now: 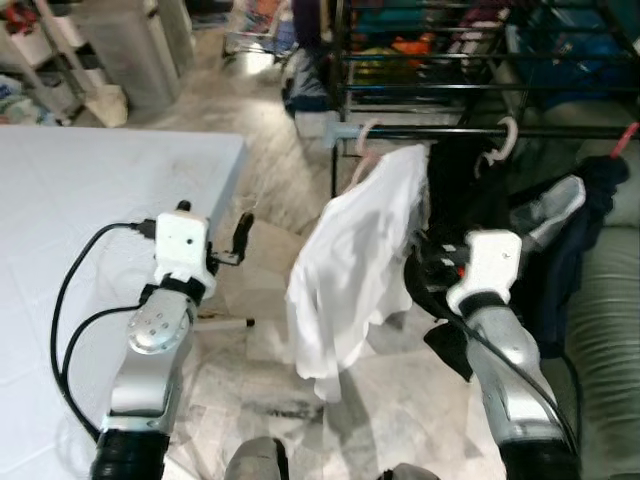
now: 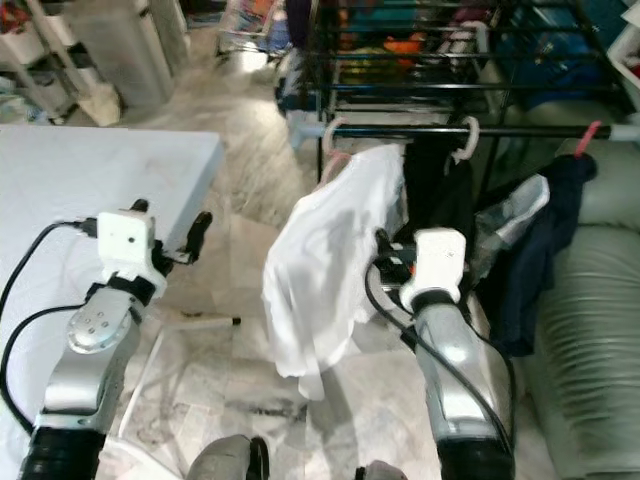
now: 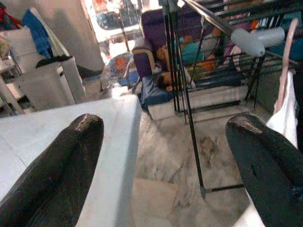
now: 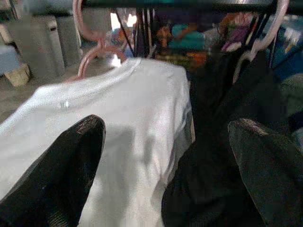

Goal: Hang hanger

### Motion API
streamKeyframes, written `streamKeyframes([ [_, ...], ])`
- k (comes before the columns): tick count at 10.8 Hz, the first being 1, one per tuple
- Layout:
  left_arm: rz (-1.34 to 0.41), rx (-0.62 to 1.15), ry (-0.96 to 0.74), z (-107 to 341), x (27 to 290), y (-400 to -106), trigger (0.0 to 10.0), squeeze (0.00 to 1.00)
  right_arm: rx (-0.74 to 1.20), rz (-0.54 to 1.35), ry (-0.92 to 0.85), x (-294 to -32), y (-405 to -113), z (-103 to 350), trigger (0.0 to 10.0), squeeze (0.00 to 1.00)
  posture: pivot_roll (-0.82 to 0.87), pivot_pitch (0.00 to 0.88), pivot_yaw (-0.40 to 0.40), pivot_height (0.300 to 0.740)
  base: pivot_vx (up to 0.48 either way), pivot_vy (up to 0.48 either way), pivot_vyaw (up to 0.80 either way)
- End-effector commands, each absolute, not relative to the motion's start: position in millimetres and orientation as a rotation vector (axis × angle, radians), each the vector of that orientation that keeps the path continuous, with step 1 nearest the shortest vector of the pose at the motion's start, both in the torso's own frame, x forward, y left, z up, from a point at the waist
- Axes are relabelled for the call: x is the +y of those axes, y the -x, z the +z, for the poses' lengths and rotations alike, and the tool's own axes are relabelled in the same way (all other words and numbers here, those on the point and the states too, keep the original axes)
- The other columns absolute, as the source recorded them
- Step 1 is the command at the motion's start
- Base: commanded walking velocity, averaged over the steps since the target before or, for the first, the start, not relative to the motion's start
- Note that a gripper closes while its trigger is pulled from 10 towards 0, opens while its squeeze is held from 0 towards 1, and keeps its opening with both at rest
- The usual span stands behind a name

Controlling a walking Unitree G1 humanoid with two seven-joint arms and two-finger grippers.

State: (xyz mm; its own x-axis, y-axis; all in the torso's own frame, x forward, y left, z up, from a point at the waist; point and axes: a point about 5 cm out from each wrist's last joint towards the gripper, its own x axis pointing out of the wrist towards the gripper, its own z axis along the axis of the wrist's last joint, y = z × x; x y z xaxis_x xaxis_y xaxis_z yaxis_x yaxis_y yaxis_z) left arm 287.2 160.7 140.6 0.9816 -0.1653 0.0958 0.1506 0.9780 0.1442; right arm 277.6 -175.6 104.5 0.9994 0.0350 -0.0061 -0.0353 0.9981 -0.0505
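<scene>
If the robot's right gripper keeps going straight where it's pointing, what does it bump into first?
Probably clothes: the right gripper, fingers open, points where the white shirt on its pink hanger meets the black garment. Which it touches first is hard to judge; the black rail lies higher.

A rail point(image 1: 480, 132) runs across ahead, with a rack point(image 1: 440, 60) behind it. From the rail hangs a hanger point(image 1: 362, 150) carrying a shirt point(image 1: 350, 270); to its right hangs a second hanger point(image 1: 503, 140) with a garment point(image 4: 222, 142). The surface point(image 1: 90, 250) lies left, the left hand point(image 1: 240, 235) just off its edge. The right hand point(image 1: 420, 262) sits between shirt and garment, seemingly touching neither. A sofa point(image 1: 605, 300) lies far right.
</scene>
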Motion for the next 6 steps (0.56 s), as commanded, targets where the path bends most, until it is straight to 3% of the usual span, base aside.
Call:
streamKeyframes([
  [1, -0.163, -0.117, -0.148, 142.7, 162.4, -290.2, 10.0, 0.00, -0.007, 0.048, 0.045, -167.0, -275.8, 113.1, 10.0, 0.00, -0.02, 0.000, 0.074, 0.740, 0.000, 0.446, 0.00],
  [6, -0.172, -0.137, -0.145, 147.6, 157.6, -294.0, 10.0, 0.00, -0.027, 0.048, 0.065, -164.2, -275.5, 121.7, 10.0, 0.00, -0.03, 0.000, 0.074, 0.740, 0.000, 0.446, 0.00],
])
